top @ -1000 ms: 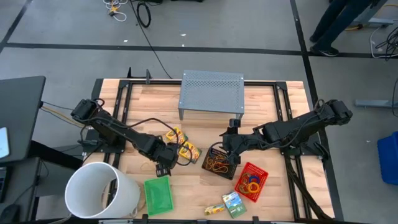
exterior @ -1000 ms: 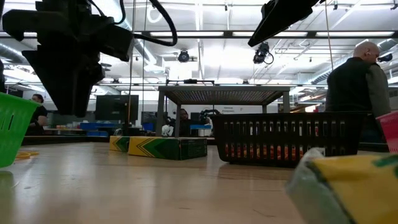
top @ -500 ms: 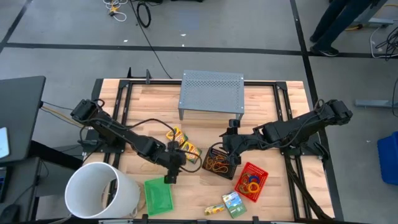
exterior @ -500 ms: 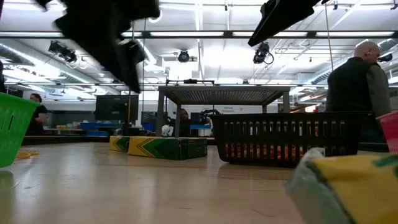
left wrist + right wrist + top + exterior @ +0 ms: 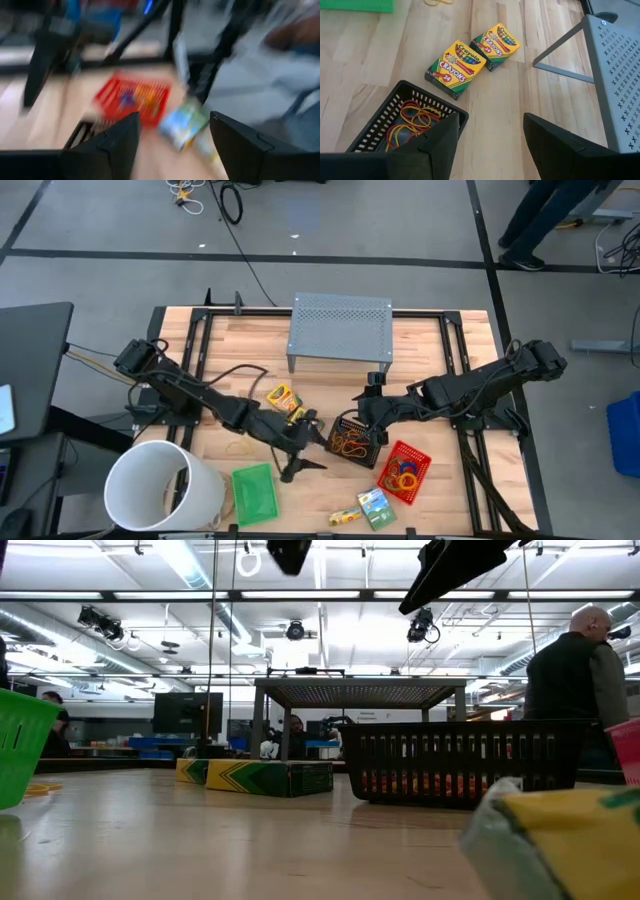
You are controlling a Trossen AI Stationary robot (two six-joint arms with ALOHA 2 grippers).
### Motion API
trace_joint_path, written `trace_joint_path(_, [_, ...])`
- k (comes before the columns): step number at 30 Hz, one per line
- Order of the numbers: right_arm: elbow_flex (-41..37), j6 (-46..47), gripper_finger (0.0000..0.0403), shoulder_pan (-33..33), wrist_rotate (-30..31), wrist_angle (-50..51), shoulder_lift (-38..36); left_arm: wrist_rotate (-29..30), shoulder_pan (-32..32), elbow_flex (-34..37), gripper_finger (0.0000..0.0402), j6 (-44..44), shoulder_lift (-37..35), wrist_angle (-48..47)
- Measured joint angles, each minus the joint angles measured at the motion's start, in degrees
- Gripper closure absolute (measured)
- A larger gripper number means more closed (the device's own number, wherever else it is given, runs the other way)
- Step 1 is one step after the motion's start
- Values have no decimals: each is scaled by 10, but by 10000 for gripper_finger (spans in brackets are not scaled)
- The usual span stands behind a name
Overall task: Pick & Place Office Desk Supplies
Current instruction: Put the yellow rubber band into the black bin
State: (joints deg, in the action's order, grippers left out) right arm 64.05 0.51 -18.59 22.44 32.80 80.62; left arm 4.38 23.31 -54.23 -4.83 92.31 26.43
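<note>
Since I'm looking from above first, my left gripper [image 5: 308,463] hangs spread and empty just beside the green tray [image 5: 254,492], right gripper [image 5: 370,423] spread over the black tray [image 5: 352,442]; right wrist reads "Crayons 24" on both crayon boxes [image 5: 456,68].

- Bright, even light from overhead ceiling strips; soft shadows
- Left wrist view heavily motion-blurred
- Low view's near yellow plastic-wrapped packet [image 5: 560,840] out of focus
</note>
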Motion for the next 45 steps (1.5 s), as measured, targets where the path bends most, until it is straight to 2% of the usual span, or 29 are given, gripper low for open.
trace_joint_path(3, [0,0,172,0,-2,-1,0,-47,-15,70,157,-1,0,193])
trace_joint_path(5, [0,0,172,0,-3,-1,0,-53,-27,117,157,-6,-1,278])
trace_joint_path(9, [0,0,172,0,-3,-2,0,-62,-48,193,157,-30,-2,361])
trace_joint_path(17, [0,1,172,0,-4,-2,0,-65,-78,312,162,-88,-5,368])
trace_joint_path(24, [0,3,172,0,-4,-5,0,-68,-92,430,173,-128,-20,455])
trace_joint_path(31, [0,3,172,0,-4,-6,0,-105,-91,533,190,-193,-47,482])
trace_joint_path(37, [0,3,172,0,-3,-4,0,-153,-91,536,203,-237,-48,389])
trace_joint_path(45, [0,1,172,1,3,-3,0,-127,-91,533,221,-240,-48,332])
